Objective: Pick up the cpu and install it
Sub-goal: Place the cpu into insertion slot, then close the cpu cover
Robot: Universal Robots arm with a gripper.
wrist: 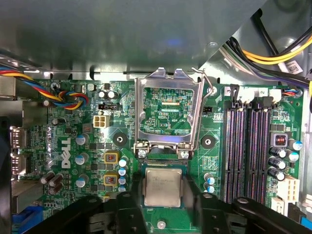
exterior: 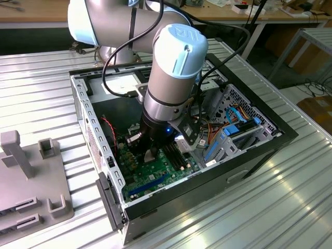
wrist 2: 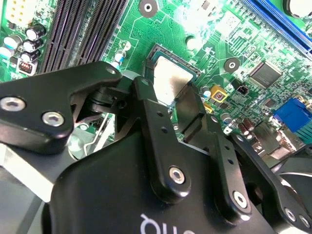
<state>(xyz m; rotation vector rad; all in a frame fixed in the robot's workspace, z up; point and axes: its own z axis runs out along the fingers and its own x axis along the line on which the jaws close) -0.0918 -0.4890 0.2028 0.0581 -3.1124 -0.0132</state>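
The cpu (wrist: 164, 187) (wrist 2: 169, 78) is a pale silver square lying level over the socket (wrist: 163, 165) on the green motherboard (wrist: 73, 122). My gripper (wrist: 164, 191) (wrist 2: 171, 95) is down inside the open computer case (exterior: 249, 150). Its black fingers (wrist: 135, 200) are pressed against two opposite edges of the chip. The socket's metal load plate (wrist: 168, 83) stands hinged open just beyond the chip. In the exterior view the gripper (exterior: 150, 153) hangs low over the board, and the chip shows beneath it.
Dark memory slots (wrist: 243, 151) run beside the socket. Coloured cables (wrist: 63, 97) cross one corner of the board. Capacitors (wrist: 122, 168) stand close to the socket. A metal drive cage with blue parts fills the case's right end. A grey fixture (exterior: 31, 176) sits at the exterior view's left.
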